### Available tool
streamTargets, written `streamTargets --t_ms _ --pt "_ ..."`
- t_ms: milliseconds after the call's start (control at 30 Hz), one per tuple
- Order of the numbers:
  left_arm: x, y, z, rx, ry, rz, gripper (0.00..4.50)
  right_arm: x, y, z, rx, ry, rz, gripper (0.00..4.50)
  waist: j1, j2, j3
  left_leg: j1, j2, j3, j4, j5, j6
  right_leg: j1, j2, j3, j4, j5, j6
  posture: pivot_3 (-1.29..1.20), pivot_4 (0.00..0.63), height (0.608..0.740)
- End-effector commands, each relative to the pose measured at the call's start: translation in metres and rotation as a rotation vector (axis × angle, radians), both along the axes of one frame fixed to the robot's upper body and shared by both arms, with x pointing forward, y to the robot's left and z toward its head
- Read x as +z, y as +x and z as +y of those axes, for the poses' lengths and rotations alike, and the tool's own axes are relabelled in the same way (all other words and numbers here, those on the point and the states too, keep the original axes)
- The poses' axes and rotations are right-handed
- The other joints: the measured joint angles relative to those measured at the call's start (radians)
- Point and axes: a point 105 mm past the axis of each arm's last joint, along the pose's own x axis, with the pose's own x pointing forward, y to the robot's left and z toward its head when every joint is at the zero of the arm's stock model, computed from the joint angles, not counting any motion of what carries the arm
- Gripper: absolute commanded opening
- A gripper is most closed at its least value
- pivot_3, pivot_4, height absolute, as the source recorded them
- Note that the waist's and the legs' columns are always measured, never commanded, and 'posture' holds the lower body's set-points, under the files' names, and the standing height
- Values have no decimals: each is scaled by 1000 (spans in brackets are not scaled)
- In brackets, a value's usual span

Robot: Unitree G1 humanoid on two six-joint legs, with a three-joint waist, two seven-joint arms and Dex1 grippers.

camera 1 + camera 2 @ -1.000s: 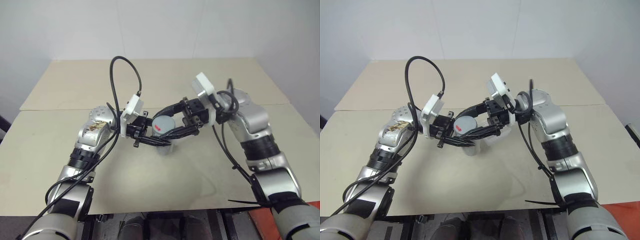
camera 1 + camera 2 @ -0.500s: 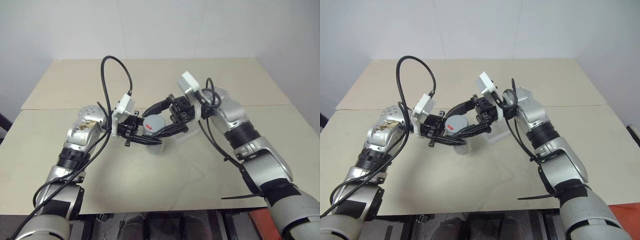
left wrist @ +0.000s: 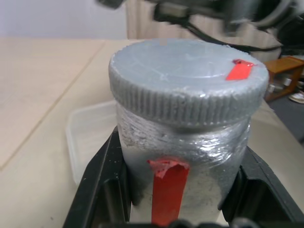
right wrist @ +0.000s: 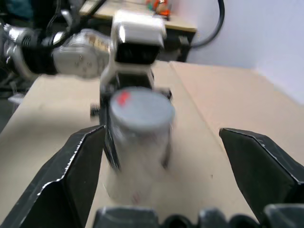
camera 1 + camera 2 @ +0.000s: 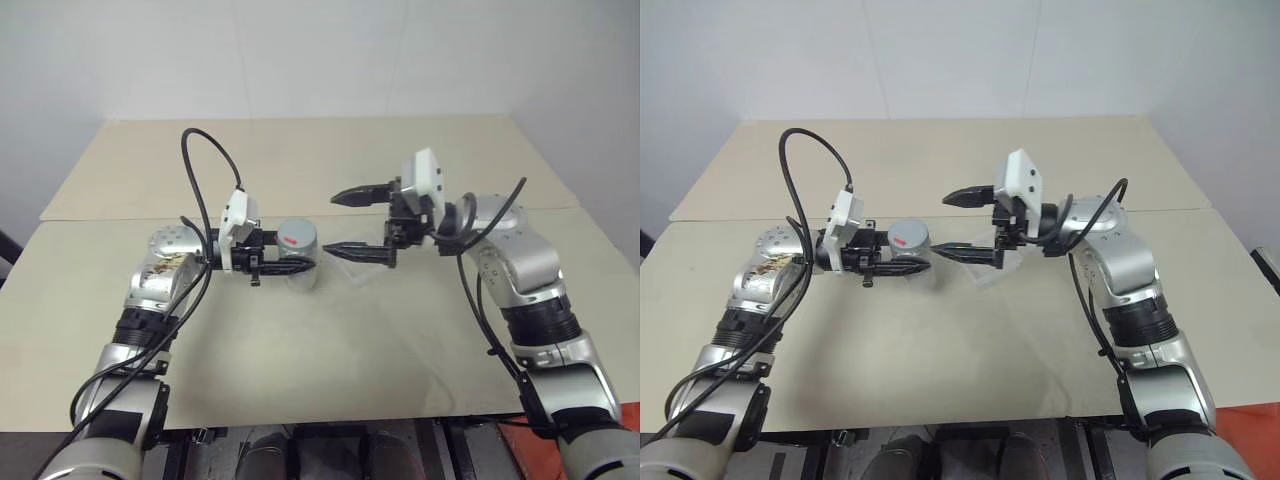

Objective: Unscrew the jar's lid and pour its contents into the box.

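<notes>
Left gripper (image 5: 285, 266) is clamped tight on the jar (image 5: 300, 262), black fingers (image 3: 102, 183) pressed against both sides of its silver-grey body, holding it upright just above the table (image 5: 320, 350). From the left wrist view the vertical red stripe (image 3: 168, 190) runs down the jar between those fingers. And the lid (image 3: 187, 80) sits on top, ribbed grey edge all the way round, small red mark (image 3: 239, 70) near its rim, screwed down as far as one can see.

Across from it, the right gripper (image 5: 352, 222) points straight at the jar with its jaws spread wide and nothing between them. One black finger (image 5: 360, 194) is up high, the other finger (image 5: 355, 252) lower down, its tip just beside the jar but apart from it. From the right wrist view the jar stands between the two spread fingers, a little way ahead of them.

Just to the right of the jar lies the box (image 3: 90, 135), clear plastic and very low, flat on the table under the right gripper. Whether the contents are inside the jar cannot be told, though its wall is partly see-through.
</notes>
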Motion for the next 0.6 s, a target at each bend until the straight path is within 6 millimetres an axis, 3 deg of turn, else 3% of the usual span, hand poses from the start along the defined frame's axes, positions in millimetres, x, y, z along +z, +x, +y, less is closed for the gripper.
streamTargets --t_ms 33,300,600 --pt "16 1 -6 -5 -22 -71 1935 14 -6 16 -60 20 -21 4474 1 0 0 0 0 0 0 0 0 0 0 0 0 0 0 0 150 740" --pt "21 0 -13 -29 -37 -87 1935 5 14 36 -212 -28 -18 4474 2 0 0 0 -1 0 0 0 0 0 0 0 0 0 0 0 150 740" --pt "20 -4 -3 -21 -26 -84 1935 0 29 11 -303 -35 0 4474 1 0 0 0 -1 -1 0 0 0 0 0 0 0 0 0 0 150 740"
